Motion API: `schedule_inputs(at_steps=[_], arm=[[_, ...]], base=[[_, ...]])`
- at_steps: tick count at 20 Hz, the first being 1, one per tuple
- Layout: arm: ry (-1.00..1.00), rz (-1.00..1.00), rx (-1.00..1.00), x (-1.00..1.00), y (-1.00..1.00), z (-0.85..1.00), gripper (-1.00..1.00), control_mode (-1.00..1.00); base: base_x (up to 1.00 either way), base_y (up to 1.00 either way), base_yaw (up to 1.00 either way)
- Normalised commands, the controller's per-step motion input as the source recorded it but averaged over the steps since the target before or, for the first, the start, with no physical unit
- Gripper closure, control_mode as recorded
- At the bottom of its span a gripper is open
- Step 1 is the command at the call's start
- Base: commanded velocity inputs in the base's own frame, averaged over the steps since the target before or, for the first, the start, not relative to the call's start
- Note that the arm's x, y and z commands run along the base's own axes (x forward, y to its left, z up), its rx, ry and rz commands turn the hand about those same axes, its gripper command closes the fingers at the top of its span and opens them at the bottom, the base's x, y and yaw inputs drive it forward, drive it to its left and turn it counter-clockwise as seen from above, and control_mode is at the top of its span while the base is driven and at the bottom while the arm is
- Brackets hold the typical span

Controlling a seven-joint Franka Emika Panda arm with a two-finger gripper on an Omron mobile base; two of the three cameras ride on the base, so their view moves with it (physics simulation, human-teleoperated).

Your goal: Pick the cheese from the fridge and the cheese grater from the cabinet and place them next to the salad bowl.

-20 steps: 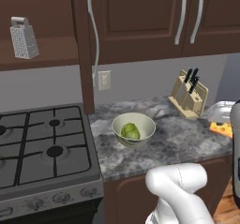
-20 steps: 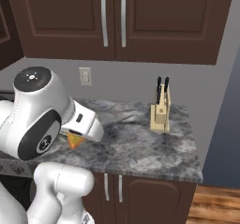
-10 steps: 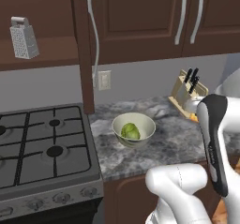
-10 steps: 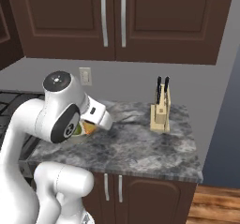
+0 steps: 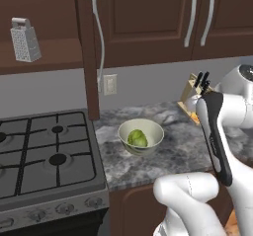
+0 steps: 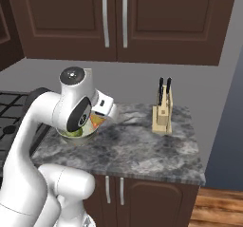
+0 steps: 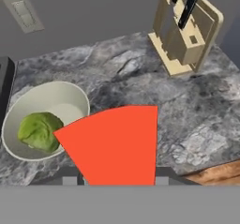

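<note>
Your grey marbled counter (image 6: 142, 150) carried the salad bowl (image 5: 141, 137), which sat near the stove (image 5: 47, 156) with its lettuce inside, and a wooden knife block (image 6: 163, 112) that stood well apart toward the far corner by the wall.

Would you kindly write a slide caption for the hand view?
Gripper carries the cheese above the granite counter, between salad bowl and knife block.

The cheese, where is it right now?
The cheese is held in the robot's hand, up above the grey stone counter. In the hand view it hangs between the salad bowl and the wooden knife block.
</note>
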Motion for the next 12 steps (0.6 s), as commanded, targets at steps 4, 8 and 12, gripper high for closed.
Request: schedule_inputs(at_steps=[4, 8, 12], arm=[[0.04, 0.11, 0.00, 0.63, 0.01, -0.55, 1.00, -1.00], [-0.01, 0.20, 0.00, 0.47, 0.00, -0.47, 1.00, -1.00], [-0.11, 0.15, 0.00, 0.37, 0.00, -0.37, 1.00, -1.00]], base=[[0.00, 0.00, 0.00], [0.00, 0.00, 0.00], [0.00, 0.00, 0.00]])
